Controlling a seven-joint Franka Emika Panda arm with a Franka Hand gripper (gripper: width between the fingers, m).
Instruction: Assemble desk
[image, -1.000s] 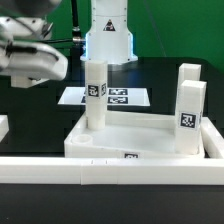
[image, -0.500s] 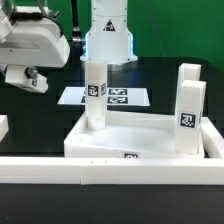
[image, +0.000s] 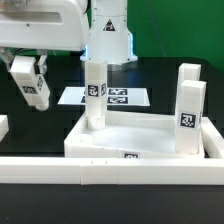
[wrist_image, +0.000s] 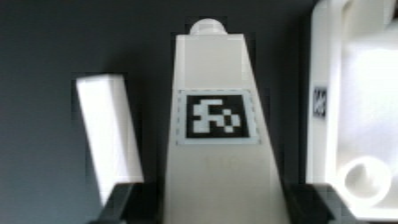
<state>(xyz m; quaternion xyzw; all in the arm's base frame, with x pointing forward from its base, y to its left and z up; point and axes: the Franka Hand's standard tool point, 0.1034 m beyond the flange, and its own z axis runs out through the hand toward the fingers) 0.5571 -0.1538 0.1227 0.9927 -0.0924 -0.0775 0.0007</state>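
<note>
The end effector (image: 31, 88) is gripping a tagged leg (wrist_image: 219, 140), which should be kept upright while being aligned over the tabletop's (image: 135, 138) open corner.

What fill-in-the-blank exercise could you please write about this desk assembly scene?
The hand grips one white ___.
That part hangs to the exterior view's ___ of the tabletop.
___ legs stand upright on the tabletop.
Missing words: leg; left; three.
</note>
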